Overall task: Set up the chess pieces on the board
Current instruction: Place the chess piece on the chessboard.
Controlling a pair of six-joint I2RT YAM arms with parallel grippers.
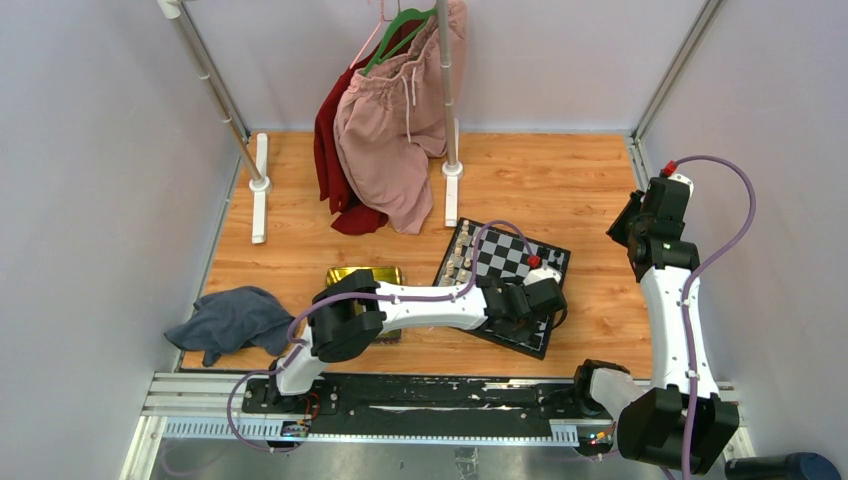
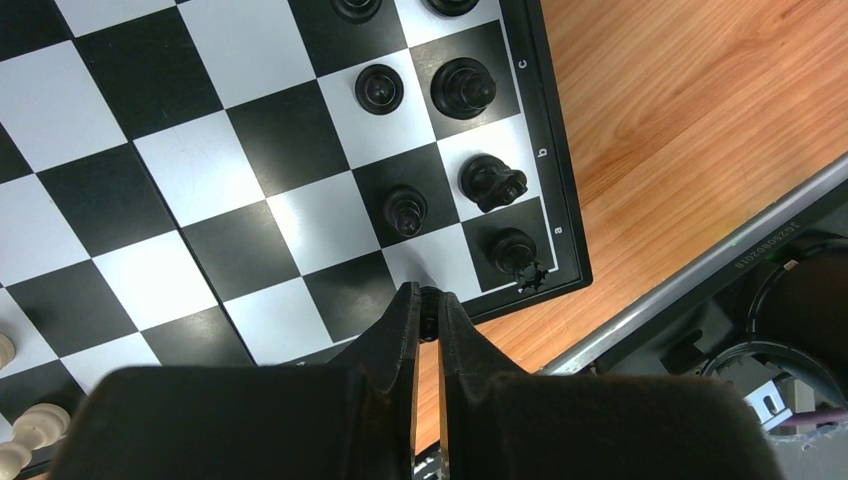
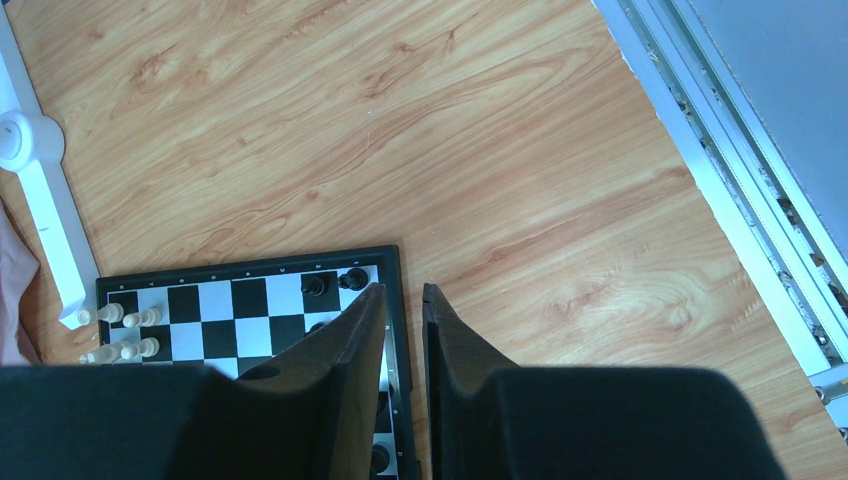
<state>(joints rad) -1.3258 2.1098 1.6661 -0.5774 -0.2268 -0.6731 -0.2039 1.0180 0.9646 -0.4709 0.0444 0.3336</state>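
The board (image 1: 497, 262) lies right of the table's centre, and my left gripper (image 1: 528, 300) hovers over its near corner. In the left wrist view the left gripper (image 2: 428, 303) is shut on a tiny black chess piece (image 2: 430, 312), just above the board's (image 2: 170, 180) corner squares. Several black chess pieces (image 2: 463, 88) stand close by in the two edge rows, one of them (image 2: 516, 252) on the corner square. My right gripper (image 3: 403, 292) hangs high over the table's right edge, open with nothing between its fingers.
Cream-white pieces (image 3: 125, 318) line the board's left side. A shiny yellow tray (image 1: 365, 275) sits left of the board, partly under the left arm. A grey cloth (image 1: 230, 320) lies at the near left. Clothes (image 1: 395, 130) hang from a rack at the back.
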